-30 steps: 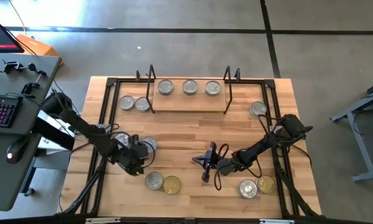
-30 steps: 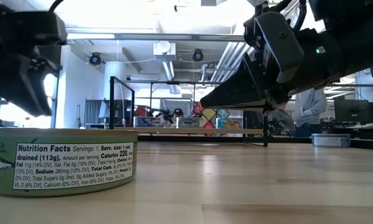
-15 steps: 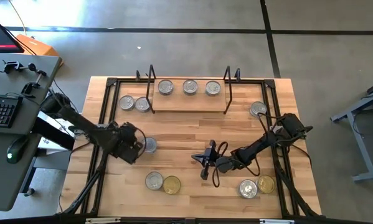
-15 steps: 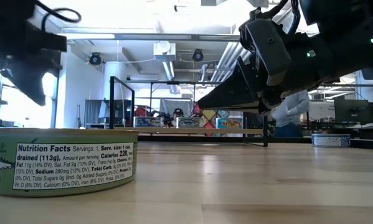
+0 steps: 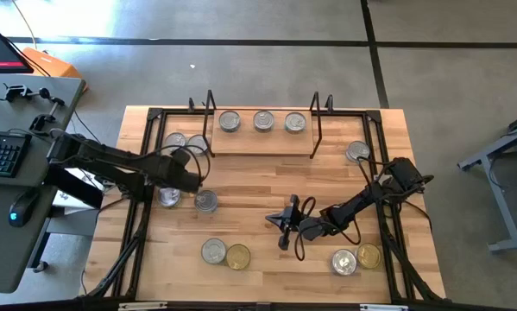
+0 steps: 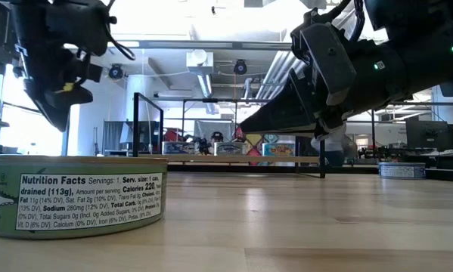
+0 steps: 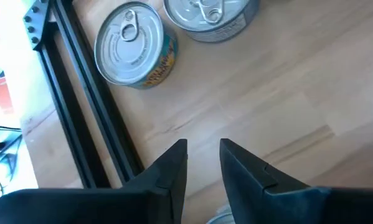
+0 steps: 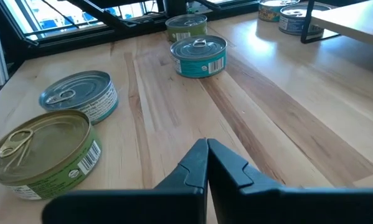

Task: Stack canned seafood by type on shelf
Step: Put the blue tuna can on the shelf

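Three silver-lidded round flat tins (image 5: 262, 121) lined along the low light-wood shelf board with black wire end frames (image 5: 260, 140) at the table's far edge, labels there too small to read from above. Two more silver tins (image 5: 183, 142) beside the shelf's left end, partly hidden under the dark left arm in the high view; seen from the left wrist, one with a yellow-and-teal label (image 7: 133, 45), the other (image 7: 211, 17) cut off at the frame edge, lettering unreadable on both. Left gripper (image 7: 203, 155) poised above bare wood near the black table frame rail (image 7: 89, 118), fingers slightly parted, grasping nothing. Right gripper (image 8: 207, 155) low over mid-table, fingers pressed together, empty. Ahead of it, a teal-labelled silver tin (image 8: 199, 55), a green-labelled tin (image 8: 186, 27) behind that, a silver tin with pale label (image 8: 79, 95) and a gold-lidded green-labelled tin (image 8: 43, 152) closest, barcode visible but print illegible. Near the front right, a silver and gold pair (image 5: 356, 258); one lone silver tin (image 5: 357, 152) by the right rail. In the low view, a green-labelled tin (image 6: 75, 195) cut off at left, reading "Nutrition Facts", "Calories 220", "drained (113g)", "Sodium 280mg". Blurred figure behind the right arm, barely made out.
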Robot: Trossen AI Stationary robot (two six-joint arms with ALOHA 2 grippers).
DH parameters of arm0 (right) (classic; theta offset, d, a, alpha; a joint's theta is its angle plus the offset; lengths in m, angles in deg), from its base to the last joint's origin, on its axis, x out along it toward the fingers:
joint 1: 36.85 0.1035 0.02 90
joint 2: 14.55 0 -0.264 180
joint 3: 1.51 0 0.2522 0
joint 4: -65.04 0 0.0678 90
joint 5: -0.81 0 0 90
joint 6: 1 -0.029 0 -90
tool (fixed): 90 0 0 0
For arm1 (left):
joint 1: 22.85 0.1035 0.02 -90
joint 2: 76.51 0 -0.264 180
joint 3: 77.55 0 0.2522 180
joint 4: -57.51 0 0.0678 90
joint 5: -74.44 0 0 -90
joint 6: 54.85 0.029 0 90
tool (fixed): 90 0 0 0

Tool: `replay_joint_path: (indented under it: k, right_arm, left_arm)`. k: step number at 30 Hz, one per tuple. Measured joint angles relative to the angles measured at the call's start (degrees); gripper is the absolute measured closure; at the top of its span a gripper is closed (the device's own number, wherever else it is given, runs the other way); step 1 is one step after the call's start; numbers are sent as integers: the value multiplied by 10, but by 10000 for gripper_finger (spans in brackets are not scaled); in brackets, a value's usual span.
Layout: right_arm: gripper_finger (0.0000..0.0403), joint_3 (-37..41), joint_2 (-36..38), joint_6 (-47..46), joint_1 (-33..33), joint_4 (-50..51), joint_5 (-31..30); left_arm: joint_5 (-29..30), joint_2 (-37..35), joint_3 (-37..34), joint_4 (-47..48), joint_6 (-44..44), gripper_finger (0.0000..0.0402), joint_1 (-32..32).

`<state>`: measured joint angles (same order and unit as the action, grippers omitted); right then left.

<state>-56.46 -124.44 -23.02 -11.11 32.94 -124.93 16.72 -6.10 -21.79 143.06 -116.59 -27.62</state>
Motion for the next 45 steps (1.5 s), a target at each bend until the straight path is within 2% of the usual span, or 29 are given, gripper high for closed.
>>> replay_joint_path:
  k: [7,10,13,17,22,25,28,31,34,36,37,39,41,45]
  right_arm:
    - [403,0,0,10,0,18,17]
    - [403,0,18,41,0,54,55]
    - [403,0,73,38,6,130,69]
    - [403,-25,171,-22,27,342,58]
    - [403,-149,249,-130,79,712,68]
    - [403,-241,247,-213,113,919,116]
    - [395,-292,241,-306,146,1026,183]
    - [367,-301,241,-395,185,1027,242]
    - [320,-301,236,-492,229,1016,276]
    - [289,-301,228,-513,258,992,303]
    - [277,-301,222,-517,272,970,302]
    - [265,-301,202,-521,298,928,262]
    - [264,-301,174,-522,314,920,223]
    - [277,-301,107,-522,330,919,209]
  left_arm:
    - [3,0,0,0,24,265,15]
    - [1,0,0,-1,9,245,-4]
    - [1,0,0,-9,-28,234,-44]
    - [3,0,0,-67,-72,232,-125]
    - [50,0,0,-196,-59,235,-230]
    - [90,0,0,-282,-23,236,-276]
    - [133,0,0,-350,19,236,-307]
    - [166,0,0,-390,54,236,-325]
    - [182,0,0,-400,65,236,-335]
    - [184,1,0,-399,66,236,-337]
    - [185,1,0,-399,70,236,-337]
    - [185,1,0,-399,75,236,-337]
    - [185,1,0,-399,75,236,-336]
    - [199,1,0,-400,84,236,-335]
